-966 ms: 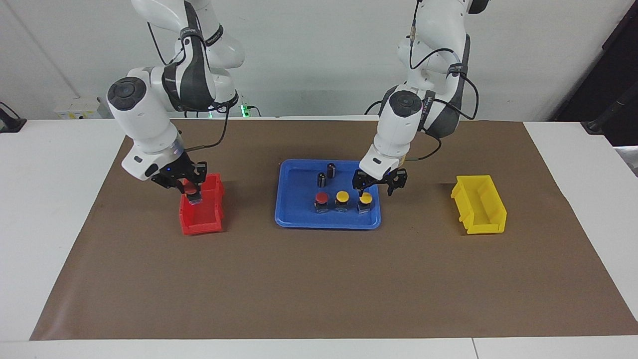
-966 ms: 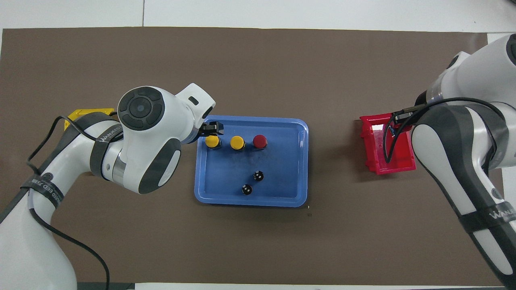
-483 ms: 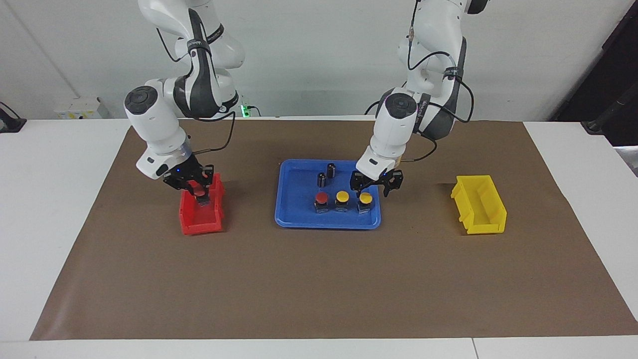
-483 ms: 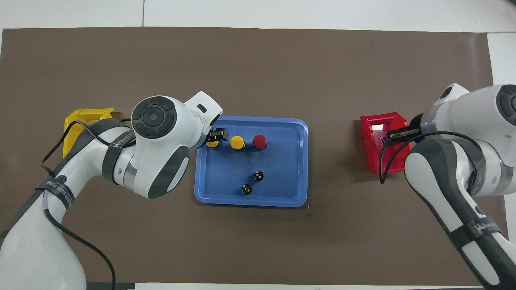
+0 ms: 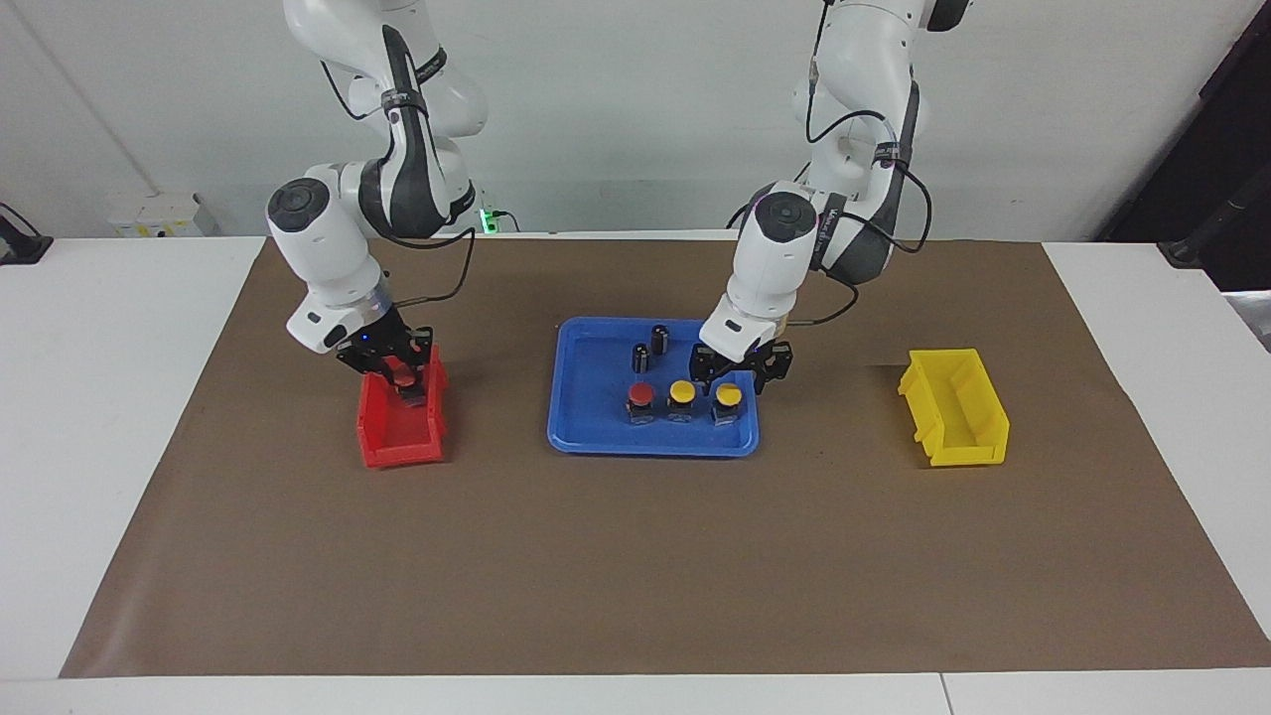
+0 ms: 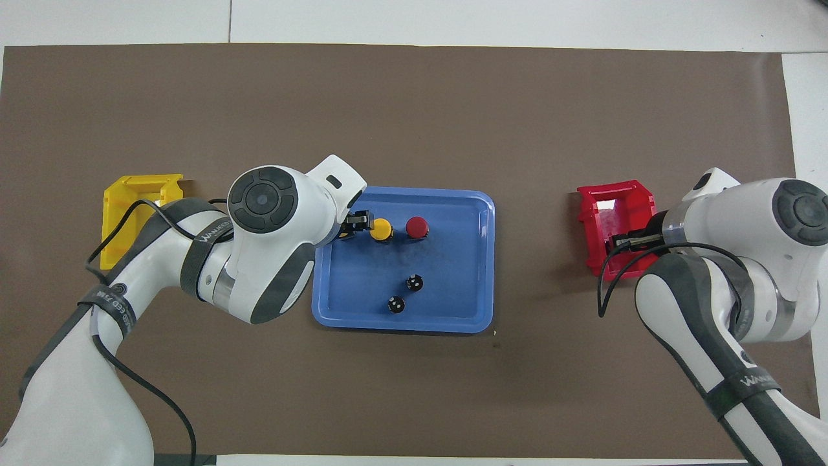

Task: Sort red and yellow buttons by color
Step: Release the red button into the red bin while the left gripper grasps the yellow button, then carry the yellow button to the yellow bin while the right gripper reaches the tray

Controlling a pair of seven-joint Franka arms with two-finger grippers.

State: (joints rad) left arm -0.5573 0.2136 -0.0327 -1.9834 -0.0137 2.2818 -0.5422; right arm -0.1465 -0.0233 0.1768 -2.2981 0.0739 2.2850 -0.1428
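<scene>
A blue tray [image 5: 596,442] holds a row of three buttons: a red button [image 5: 641,394], a yellow button [image 5: 681,391] and a second yellow button [image 5: 728,394]. My left gripper [image 5: 730,369] is open just above the second yellow button, with a finger on each side of it. In the overhead view the left gripper [image 6: 352,223] covers that button; the other yellow button [image 6: 381,228] and the red button [image 6: 417,226] show. My right gripper [image 5: 402,377] is shut on another red button and holds it over the red bin [image 5: 397,437].
Two small black cylinders [image 5: 640,356] [image 5: 659,338] stand in the tray nearer to the robots than the buttons. A yellow bin [image 5: 958,407] stands toward the left arm's end of the brown mat. The red bin [image 6: 598,223] stands toward the right arm's end.
My right gripper has carried the red button over the red bin toward its wall nearer the robots. My left gripper has shifted sideways until it is right above the end yellow button.
</scene>
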